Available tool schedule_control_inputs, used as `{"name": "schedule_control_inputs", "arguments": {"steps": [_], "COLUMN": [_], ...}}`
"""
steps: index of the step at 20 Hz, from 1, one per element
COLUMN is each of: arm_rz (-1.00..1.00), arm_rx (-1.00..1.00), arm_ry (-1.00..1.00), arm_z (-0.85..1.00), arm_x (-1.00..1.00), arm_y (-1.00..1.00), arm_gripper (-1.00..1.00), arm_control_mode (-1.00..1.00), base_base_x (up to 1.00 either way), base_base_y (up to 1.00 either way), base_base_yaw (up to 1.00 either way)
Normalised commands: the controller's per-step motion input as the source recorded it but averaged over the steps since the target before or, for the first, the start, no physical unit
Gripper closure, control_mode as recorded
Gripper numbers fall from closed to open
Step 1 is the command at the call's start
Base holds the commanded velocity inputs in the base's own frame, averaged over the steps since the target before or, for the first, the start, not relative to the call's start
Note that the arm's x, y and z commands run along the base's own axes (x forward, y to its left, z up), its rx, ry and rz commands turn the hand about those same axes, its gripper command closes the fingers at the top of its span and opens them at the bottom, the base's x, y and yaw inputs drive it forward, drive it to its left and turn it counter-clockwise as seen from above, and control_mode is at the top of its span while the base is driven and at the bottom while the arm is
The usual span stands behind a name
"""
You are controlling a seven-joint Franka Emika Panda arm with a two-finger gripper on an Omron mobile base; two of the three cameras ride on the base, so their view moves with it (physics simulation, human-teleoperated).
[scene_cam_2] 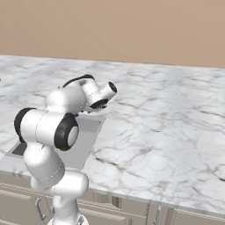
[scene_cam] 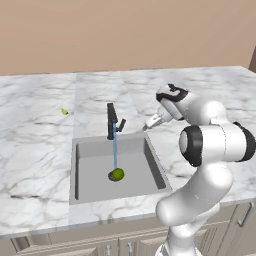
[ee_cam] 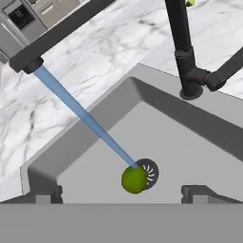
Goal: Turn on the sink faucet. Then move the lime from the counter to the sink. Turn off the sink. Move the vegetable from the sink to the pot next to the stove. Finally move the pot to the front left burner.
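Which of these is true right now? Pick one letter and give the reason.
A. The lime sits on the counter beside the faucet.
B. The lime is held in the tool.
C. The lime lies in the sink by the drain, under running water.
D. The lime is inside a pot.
C: the lime lies at the drain in the sink, with the blue stream from the sink faucet falling onto it.

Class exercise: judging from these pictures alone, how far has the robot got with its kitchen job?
Done: the sink faucet runs, a blue stream falling into the sink, and the lime lies by the drain under it. In hand: the gripper, holding nothing, hovers right of the faucet's lever, apparently to shut it off. Left: turning the water off, moving the lime to the pot, then the pot to the burner.
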Motion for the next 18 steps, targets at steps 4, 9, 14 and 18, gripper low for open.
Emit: {"name": "schedule_control_inputs", "arguments": {"steps": [4,9,14,18], "arm_rz": [0.06,0.04,0.02,0.02], "arm_rx": [0.02,0.04,0.01,0.0], "arm_ry": [-0.17,-0.13,-0.07,-0.08], "arm_z": [-0.02,-0.07,-0.18,-0.2], "arm_x": [0.27,0.31,0.5,0.45], "arm_y": [-0.01,0.0,0.1,0.03], "arm_gripper": [-1.0,-1.0,-1.0,-1.0], "arm_control_mode": [-1.0,-1.0,-1.0,-1.0], "base_base_x": [0.0,0.0,0.0,0.0], "base_base_y": [0.0,0.0,0.0,0.0], "base_base_yaw": [0.0,0.0,0.0,0.0]}}
